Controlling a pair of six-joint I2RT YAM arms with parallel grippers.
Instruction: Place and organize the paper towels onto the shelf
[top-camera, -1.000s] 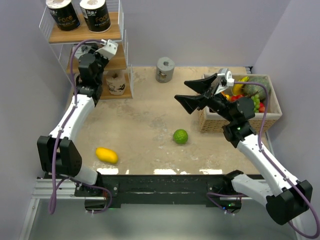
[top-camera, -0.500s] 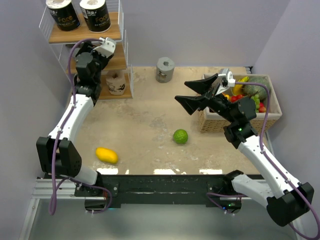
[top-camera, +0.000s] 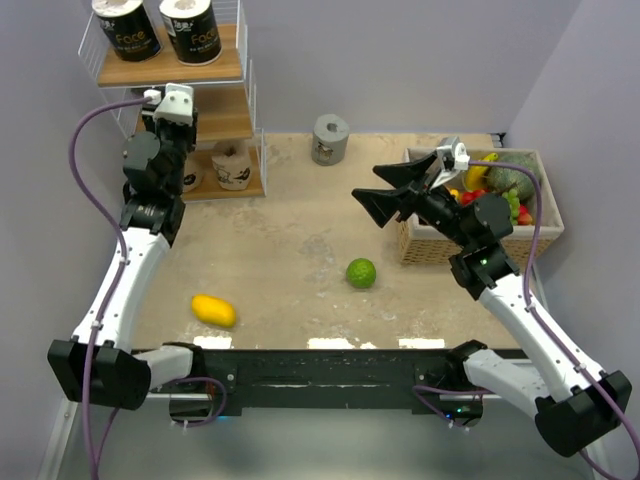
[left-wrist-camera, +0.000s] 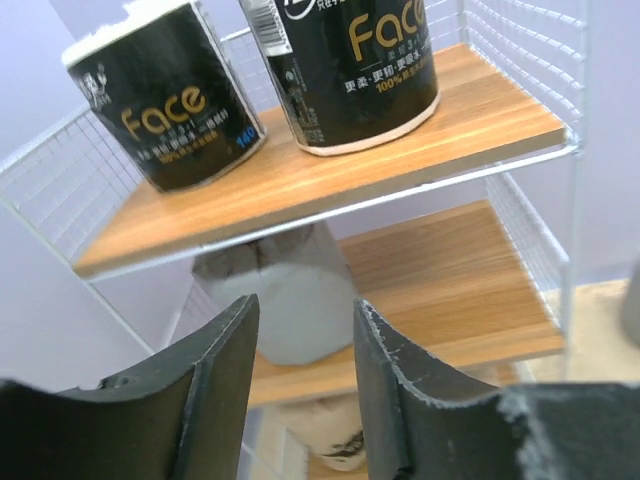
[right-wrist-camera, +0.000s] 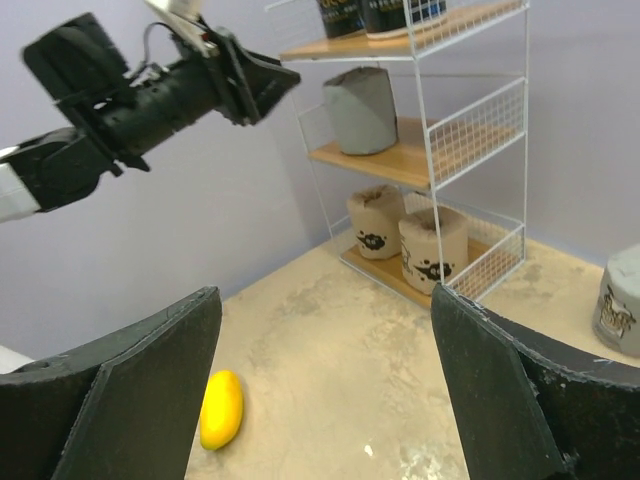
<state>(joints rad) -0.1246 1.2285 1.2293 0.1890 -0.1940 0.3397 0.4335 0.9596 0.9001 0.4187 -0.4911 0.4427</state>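
Currently left end effector (left-wrist-camera: 303, 305) spread, empty, facing grey roll (left-wrist-camera: 290, 270) on shelf (left-wrist-camera: 450, 250) middle tier. Likewise right end effector (right-wrist-camera: 322, 300) spread wide.

Shelf (top-camera: 228, 62) stands far-left on the table (top-camera: 290, 230). Top board: roll A (top-camera: 126, 30) left of roll B (top-camera: 190, 28). Middle board: roll C (right-wrist-camera: 360, 110). Bottom board: roll D (right-wrist-camera: 377, 220) left of roll E (right-wrist-camera: 433, 247). Roll F (top-camera: 329, 138) stands right of the shelf. Basket (top-camera: 480, 248) sits far right; round fruit (top-camera: 361, 272) mid-table; oval fruit (top-camera: 213, 310) near-left.

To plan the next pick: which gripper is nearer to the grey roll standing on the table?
Right. The right gripper hovers just near-right of the grey roll; the left gripper is far to its left, up at the shelf.
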